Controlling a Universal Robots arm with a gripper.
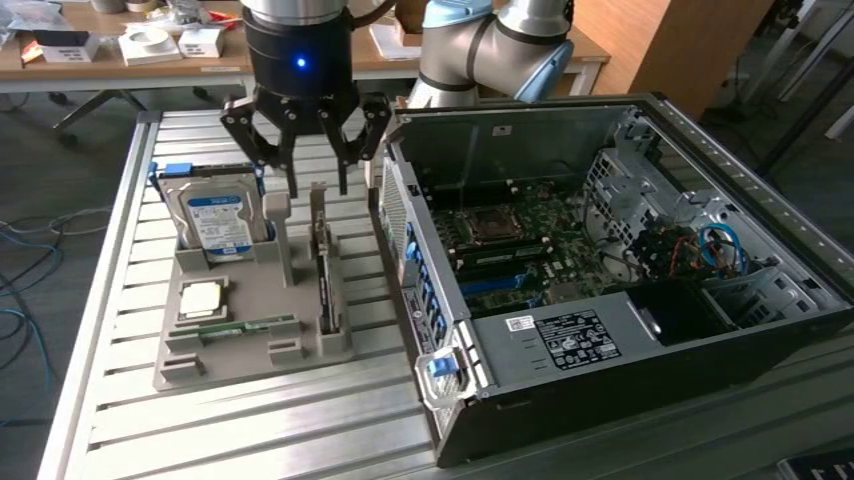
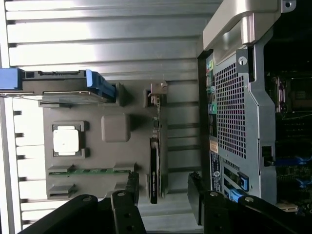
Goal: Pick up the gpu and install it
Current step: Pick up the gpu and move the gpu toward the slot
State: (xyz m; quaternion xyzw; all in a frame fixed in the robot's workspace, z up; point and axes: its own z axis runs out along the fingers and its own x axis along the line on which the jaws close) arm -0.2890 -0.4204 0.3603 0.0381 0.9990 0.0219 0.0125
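no text readable anywhere. hard drive: blue-and-white label, print too small. power supply cover: white label, small sticker beside it, both illegible. computer case rear: small orange sticker, illegible. gpu: no legible marking.

Over the card: black pincer, fingers spread wide, hangs above the thin dark gpu card standing on edge; free air between them.
Exterior view's left of card: grey upright post near, then silver blue-labelled hard drive.
Exterior view's right of card: narrow gap, then the perforated wall of the black metal computer case.
Case top: uncovered, green motherboard reachable from above.
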